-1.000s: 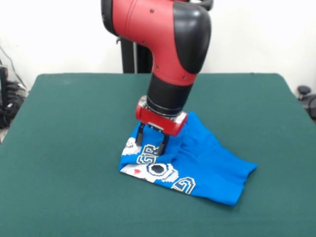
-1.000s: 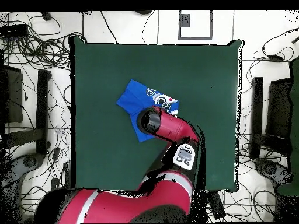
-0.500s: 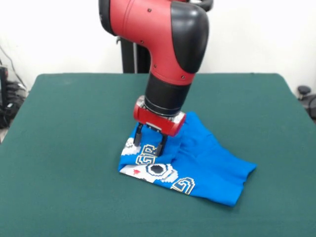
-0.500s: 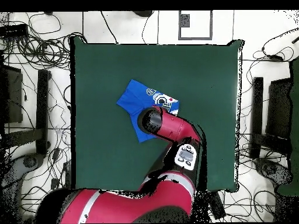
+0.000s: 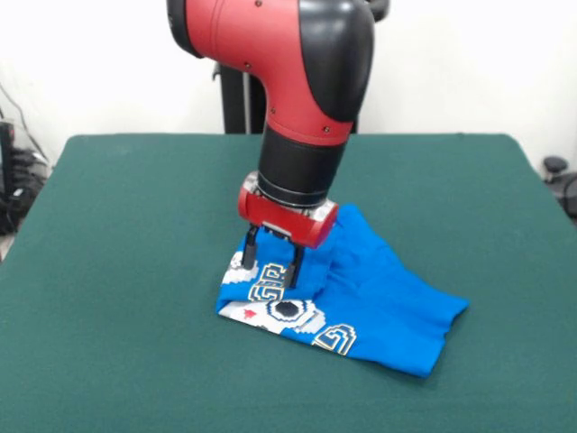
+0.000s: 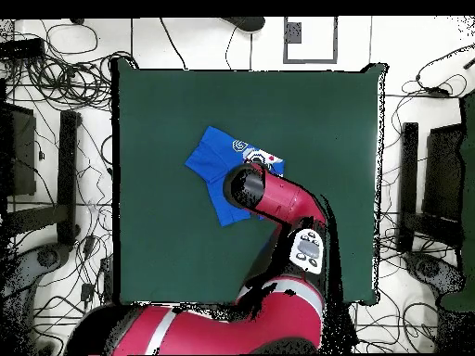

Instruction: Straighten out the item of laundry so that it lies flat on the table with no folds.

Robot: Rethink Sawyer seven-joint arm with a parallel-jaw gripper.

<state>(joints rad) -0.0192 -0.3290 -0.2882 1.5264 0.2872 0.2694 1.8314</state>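
A: The item of laundry (image 5: 361,298) — where did the gripper (image 5: 271,258) stand against it?

B: Right over its graphic end. In the front view the two dark fingers (image 5: 295,264) pointed straight down with a plain gap between them, tips at the printed part of the shirt. Nothing was pinched; cloth showed in the gap. I could not tell whether the tips pressed into the fabric or only met it.

A: And the arm (image 5: 306,99) behind them?

B: It came down from above, the red wrist plate level just over the fingers, then a black cuff, then the thick red and black link leaning up and to the picture's left. In the overhead view that link (image 6: 278,197) covered one edge of the shirt, and the rest of the arm ran back toward the bottom of the picture.

A: How did the shirt itself lie?

B: Bunched, not flat. The white, black and yellow pixel graphic (image 5: 284,307) sat at the picture's left end in the front view, folded over at the near edge. Plain blue cloth spread away to the right in soft ridges, ending in a corner (image 5: 451,311).

A: Its place on the table (image 5: 117,271)?

B: Roughly mid-table in the front view, a little toward the near side, with green felt bare all round it. From overhead it (image 6: 213,167) lay left of centre, well clear of every edge.
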